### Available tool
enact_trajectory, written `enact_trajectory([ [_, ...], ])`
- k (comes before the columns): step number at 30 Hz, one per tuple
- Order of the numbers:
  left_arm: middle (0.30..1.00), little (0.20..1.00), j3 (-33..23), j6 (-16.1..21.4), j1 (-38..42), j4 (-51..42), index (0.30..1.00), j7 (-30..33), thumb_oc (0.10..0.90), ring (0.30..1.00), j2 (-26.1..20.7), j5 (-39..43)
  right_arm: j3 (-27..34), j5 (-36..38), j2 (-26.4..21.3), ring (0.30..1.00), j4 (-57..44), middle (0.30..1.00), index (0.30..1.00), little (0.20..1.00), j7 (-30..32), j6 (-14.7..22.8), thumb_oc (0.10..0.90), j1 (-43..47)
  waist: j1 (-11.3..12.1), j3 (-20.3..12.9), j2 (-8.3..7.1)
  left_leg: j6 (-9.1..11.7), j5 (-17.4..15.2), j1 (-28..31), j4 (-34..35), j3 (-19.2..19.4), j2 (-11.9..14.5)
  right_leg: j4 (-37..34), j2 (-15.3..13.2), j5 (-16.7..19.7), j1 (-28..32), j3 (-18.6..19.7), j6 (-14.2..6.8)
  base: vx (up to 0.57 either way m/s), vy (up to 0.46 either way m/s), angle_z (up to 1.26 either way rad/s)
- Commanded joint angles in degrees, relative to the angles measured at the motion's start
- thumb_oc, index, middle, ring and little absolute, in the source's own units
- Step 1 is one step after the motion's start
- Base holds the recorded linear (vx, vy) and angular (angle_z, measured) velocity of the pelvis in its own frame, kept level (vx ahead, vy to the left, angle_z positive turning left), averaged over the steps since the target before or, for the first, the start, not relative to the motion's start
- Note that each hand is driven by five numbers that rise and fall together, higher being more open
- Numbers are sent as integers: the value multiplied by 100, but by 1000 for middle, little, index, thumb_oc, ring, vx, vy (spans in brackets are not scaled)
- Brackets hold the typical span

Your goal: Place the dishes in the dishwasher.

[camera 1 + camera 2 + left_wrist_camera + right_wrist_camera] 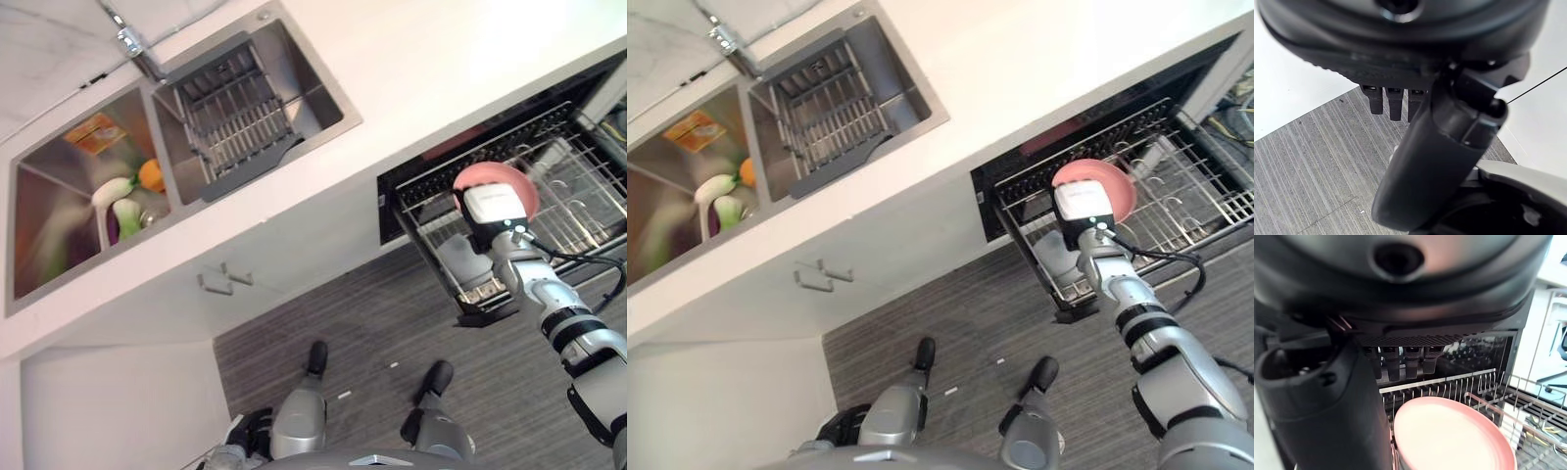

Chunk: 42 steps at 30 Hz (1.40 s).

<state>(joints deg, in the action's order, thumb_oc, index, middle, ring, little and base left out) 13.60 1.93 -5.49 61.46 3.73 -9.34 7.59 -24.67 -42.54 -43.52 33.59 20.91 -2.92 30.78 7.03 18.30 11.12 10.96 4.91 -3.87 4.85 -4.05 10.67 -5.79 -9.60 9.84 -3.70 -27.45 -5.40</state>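
Plate [1449,435] by the dark fingers [1405,363] was pink; rack [588,206] silvery wire; desk [431,69] white; floor [372,323] grey-striped.

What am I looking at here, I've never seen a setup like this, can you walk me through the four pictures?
This is a two-legged robot with two arms and dark fingered hands, loading a dishwasher. The two wide pictures come from a stereo camera on its head, looking down. They show a white counter with a double sink: one basin holds a grey drainer, the other some green, white and orange items too blurred to name. Below the counter, the dishwasher rack is pulled out over the striped floor.

The other two pictures come from cameras on the wrists, looking along each hand. The right hand is letting go of a pink plate in the rack, thumb against its edge. The left hand hangs low by the floor, holding nothing, fingers relaxed.
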Motion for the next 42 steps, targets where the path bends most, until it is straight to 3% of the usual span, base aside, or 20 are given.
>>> enact_trajectory([
  [1,900,900,93,116,-45,209,900,161,800,900,-248,77,784,565,-442,900,-878,900,900,900,665,-2,800,-292,-204,-708,-489,-261,-32,-158,15,447,-103,79,-215,-945,423,363,-283,135,-32,-16],
  [2,900,900,-110,90,-65,208,900,176,800,900,-231,38,1489,632,-558,900,-1522,900,900,900,794,20,800,-906,-330,-782,-583,-276,-148,20,5,516,-97,79,-185,-993,541,439,-280,55,-9,-19],
  [4,900,900,-205,81,-59,245,900,170,800,900,-218,-36,1894,668,-558,900,-1792,900,900,900,915,12,800,-1229,-413,-840,-626,-291,-205,125,-3,574,-92,79,-176,-1007,590,485,-279,103,-10,-19],
  [5,900,900,-367,47,-80,292,900,179,800,900,-188,-61,2664,732,-524,900,-2445,900,900,900,1061,-23,800,-1822,-532,-911,-690,-315,-298,290,-12,667,-95,79,-160,-1028,662,580,-285,89,1,-21],
  [7,900,900,-443,36,-57,319,900,189,800,900,-170,-65,3046,813,-422,900,-2641,900,900,900,1143,-36,800,-2136,-583,-949,-720,-331,-335,363,-21,719,-100,79,-153,-1034,694,626,-288,72,1,-32],
  [8,900,900,-539,24,-47,362,900,198,800,900,-142,-50,3671,1146,-255,900,-2293,900,900,900,1399,-138,800,-2649,-664,-1028,-762,-349,-398,501,-30,784,-100,79,-140,-1051,771,669,-290,66,-2,-41],
  [11,900,900,-629,10,-47,426,900,165,800,900,-123,-29,4154,1392,-77,900,-1825,900,900,900,1498,-264,800,-3188,-719,-1114,-800,-364,-421,608,-23,840,-108,79,-137,-1055,844,695,-290,60,-8,-35],
  [12,900,900,-757,16,-31,549,900,153,800,900,-100,32,4463,1650,121,474,-1273,474,474,474,1478,-354,516,-3598,-799,-1185,-821,-353,-483,717,-30,895,-79,103,-121,-1094,922,726,-295,58,-12,-26],
  [13,900,900,-774,23,-31,564,900,155,800,900,-92,64,4524,1774,191,300,-1125,300,300,300,1482,-359,400,-3659,-811,-1215,-833,-361,-454,711,-19,903,-89,99,-135,-1065,912,720,-298,57,-14,-11],
  [17,900,900,-777,38,-48,484,900,134,800,900,-76,268,4396,2126,557,300,-550,300,300,300,1466,-352,400,-3738,-829,-1253,-830,-370,-452,735,-10,883,-108,126,-153,-1072,947,684,-292,21,-8,-9],
  [19,900,900,-697,32,-76,476,900,109,800,900,-32,346,3874,2358,926,300,25,300,300,300,1275,-279,400,-3532,-759,-1249,-805,-378,-435,734,-5,817,-132,142,-160,-1083,1001,650,-272,34,-15,-6],
  [23,900,900,-570,28,-167,426,900,58,800,900,-55,337,3185,2506,1044,300,580,300,300,300,1003,-152,400,-3055,-659,-1191,-734,-372,-401,683,3,678,-169,146,-177,-1090,1069,527,-263,15,0,10],
  [28,900,900,-226,39,-222,364,900,43,800,900,-128,263,2196,2660,1118,300,1504,300,300,300,829,-6,400,-2112,-337,-1004,-462,-292,-203,270,-1,302,-244,124,-230,-1062,984,119,-270,-78,23,45],
  [30,900,900,-147,29,-226,416,900,30,800,900,-114,192,2082,2680,1157,300,1790,300,300,300,819,-5,400,-1964,-269,-990,-391,-270,-158,188,-3,202,-252,115,-247,-1069,995,2,-267,-56,31,81],
  [31,900,900,23,17,-257,402,900,3,800,900,-118,57,1859,2554,1104,300,2006,300,300,300,805,-40,400,-1702,-76,-894,-168,-195,-80,57,-14,14,-282,106,-297,-1098,1089,-304,-287,-60,58,98],
  [34,900,900,232,59,-291,293,900,-19,800,900,-171,-53,1609,2296,731,300,2162,300,300,300,772,-68,400,-1204,135,-832,100,-153,45,-138,-9,-195,-409,103,-423,-1077,1180,-705,-349,-29,72,96],
  [40,900,900,314,91,-305,477,900,-19,800,900,-296,-203,1158,2011,163,300,2406,300,300,300,652,-35,400,-325,473,-867,137,-108,56,-405,11,-401,-496,158,-517,-1160,1172,-989,-461,25,38,45],
  [42,900,900,416,145,-199,310,900,27,800,900,-421,-128,1025,2025,-369,300,2499,300,300,300,812,-40,400,207,743,-729,74,-65,203,-806,15,-704,-492,232,-484,-1239,1049,-1248,-445,-68,-4,28],
])
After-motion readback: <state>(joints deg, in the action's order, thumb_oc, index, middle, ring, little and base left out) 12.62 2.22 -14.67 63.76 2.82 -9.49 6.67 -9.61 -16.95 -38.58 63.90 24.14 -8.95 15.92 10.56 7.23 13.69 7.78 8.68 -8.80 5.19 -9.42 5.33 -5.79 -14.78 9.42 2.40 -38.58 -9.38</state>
